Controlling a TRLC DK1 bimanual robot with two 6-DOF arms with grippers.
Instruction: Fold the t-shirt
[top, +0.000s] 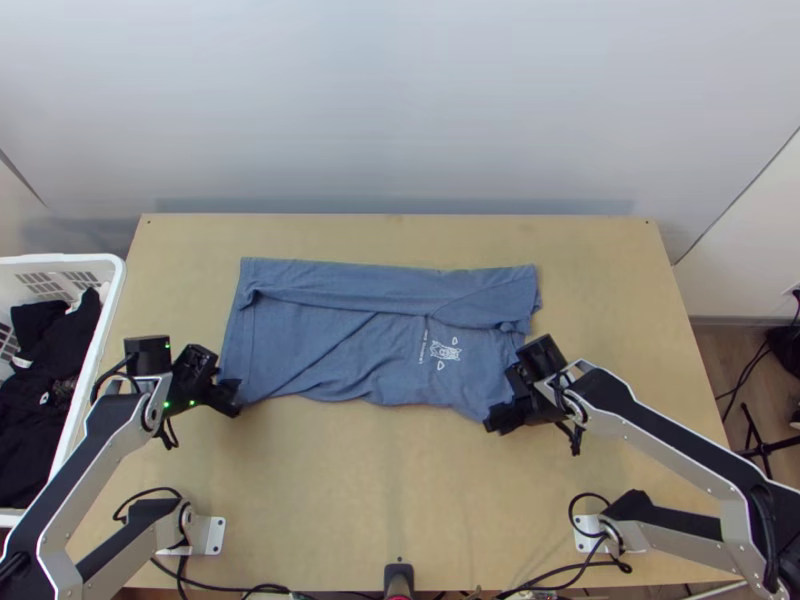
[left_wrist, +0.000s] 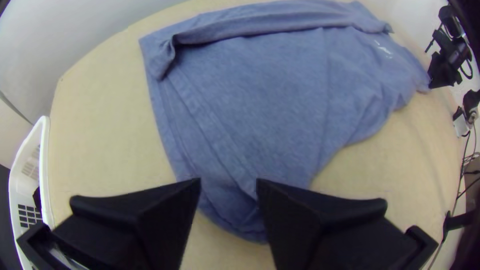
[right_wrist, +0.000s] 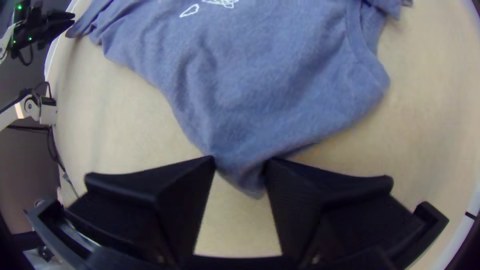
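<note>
T-shirt (top: 340, 350), one, on one table (top: 330, 480).

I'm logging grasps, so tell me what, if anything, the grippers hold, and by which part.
Nothing looks gripped: the left gripper and right gripper each stand open at a near corner of the t-shirt.

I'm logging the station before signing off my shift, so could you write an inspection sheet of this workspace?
Surface: light wooden table, no damage seen
Job's things: blue cloth t-shirt with white print, far edge folded over, rest spread and wrinkled
Clutter on table: nothing seen
Left gripper: open at shirt's near left corner
Right gripper: open, near right corner between its fingers
Cables: black, running along table's near edge
Surroundings: pale wall; white plastic basket holding dark clothes
</note>
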